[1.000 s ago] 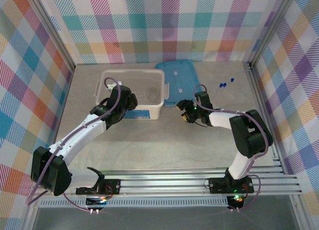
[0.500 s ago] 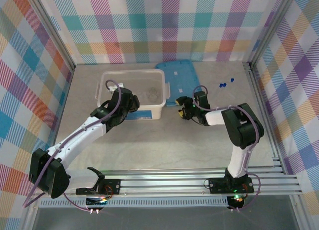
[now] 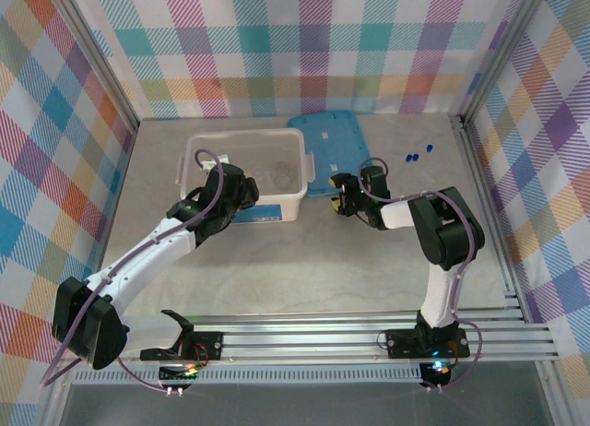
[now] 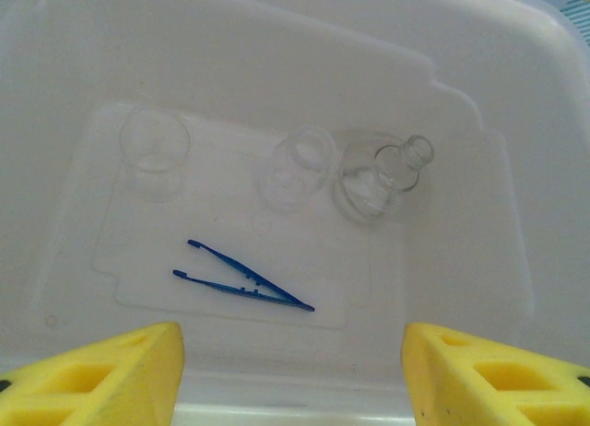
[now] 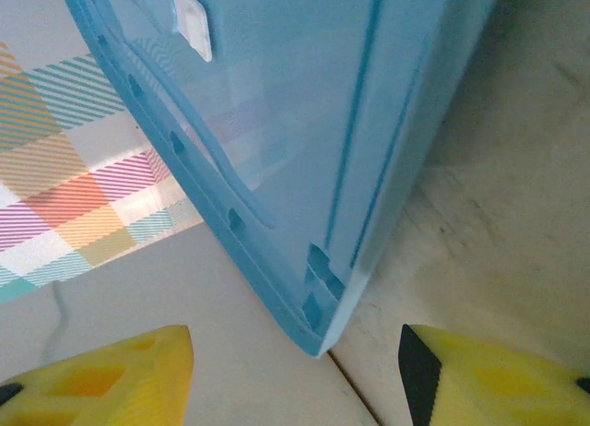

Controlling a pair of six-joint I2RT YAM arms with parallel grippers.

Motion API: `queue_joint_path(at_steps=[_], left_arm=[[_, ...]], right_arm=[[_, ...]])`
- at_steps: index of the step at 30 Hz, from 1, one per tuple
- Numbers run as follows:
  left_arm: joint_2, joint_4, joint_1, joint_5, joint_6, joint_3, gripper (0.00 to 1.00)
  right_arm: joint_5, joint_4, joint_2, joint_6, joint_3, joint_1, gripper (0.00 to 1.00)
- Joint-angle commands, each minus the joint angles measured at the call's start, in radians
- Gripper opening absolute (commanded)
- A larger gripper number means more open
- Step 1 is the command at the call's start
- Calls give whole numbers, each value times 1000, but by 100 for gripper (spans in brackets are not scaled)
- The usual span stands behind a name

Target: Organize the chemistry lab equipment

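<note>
Gaping right claw (image 5: 295, 378) beside lid (image 5: 304, 122)

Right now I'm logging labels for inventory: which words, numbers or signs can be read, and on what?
Nothing is readable.
Blue label on the front of the translucent white plastic tub: too small to read.
White patches on the flat blue rectangular lid: no print visible.

Tub (image 3: 244, 134) at table (image 3: 277, 269) rear, left of centre; lid (image 3: 346, 149) just right of it; tubes (image 3: 409, 157) near the right rear corner. In the tub: beakers (image 4: 155, 147) and flask (image 4: 380, 179) in a row, tweezers (image 4: 241, 280) before them.
</note>
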Motion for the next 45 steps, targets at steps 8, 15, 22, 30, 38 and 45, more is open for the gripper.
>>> queue_joint_path(at_steps=[8, 15, 22, 30, 38, 45], left_arm=[[-4, -84, -31, 89, -32, -24, 64], [-1, -87, -31, 90, -29, -24, 63], [10, -79, -32, 93, -30, -24, 64], [-1, -87, -35, 86, -31, -31, 63], [-5, -87, -35, 85, -37, -40, 64], [-2, -93, -35, 81, -30, -35, 64]], right_arm=[[91, -58, 62, -27, 111, -33, 62], [165, -128, 2, -132, 127, -38, 61], [182, -102, -16, -166, 130, -39, 61], [195, -68, 25, -95, 199, -40, 59], [246, -172, 15, -63, 259, -41, 46], [222, -154, 67, -16, 293, -50, 31]])
